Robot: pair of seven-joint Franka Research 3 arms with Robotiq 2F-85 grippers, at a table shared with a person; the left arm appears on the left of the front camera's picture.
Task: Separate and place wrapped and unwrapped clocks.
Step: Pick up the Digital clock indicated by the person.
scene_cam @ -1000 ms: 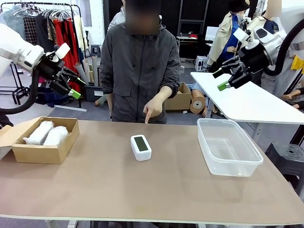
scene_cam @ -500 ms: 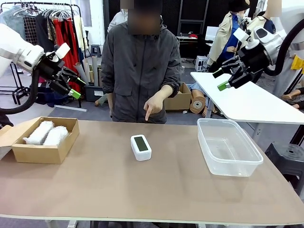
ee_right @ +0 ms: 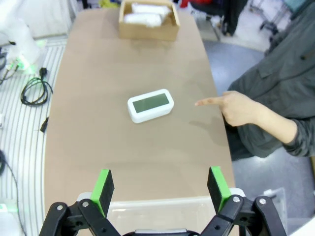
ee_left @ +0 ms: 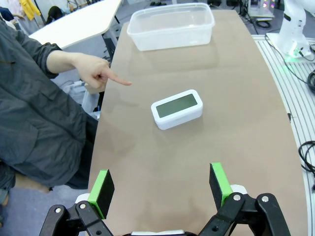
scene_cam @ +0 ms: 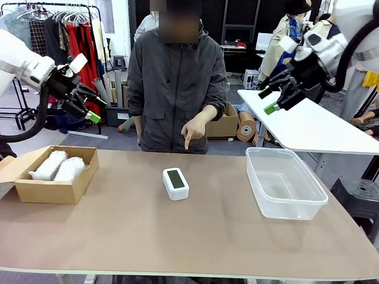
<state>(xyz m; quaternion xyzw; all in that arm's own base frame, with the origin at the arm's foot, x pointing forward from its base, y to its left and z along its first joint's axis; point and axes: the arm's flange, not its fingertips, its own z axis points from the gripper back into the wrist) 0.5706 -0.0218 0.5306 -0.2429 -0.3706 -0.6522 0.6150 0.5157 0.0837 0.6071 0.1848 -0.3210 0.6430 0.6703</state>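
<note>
Bare clock (scene_cam: 176,183) lay mid-counter (scene_cam: 118,236), person's hand (scene_cam: 192,131) pointing at it. Left gripper (scene_cam: 98,109) and right gripper (scene_cam: 265,102) hovered raised, jaws spread, empty.

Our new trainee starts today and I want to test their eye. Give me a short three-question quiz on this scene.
1. True or false: both wrapped clocks lie in the cardboard box.
2. The bare clock lies: A on the table, between box and clear tub; B inside the tub; C in a pincer.
3. Are the left pincer and the right pincer open or shut?
Key: 1 true; 2 A; 3 open.
</note>
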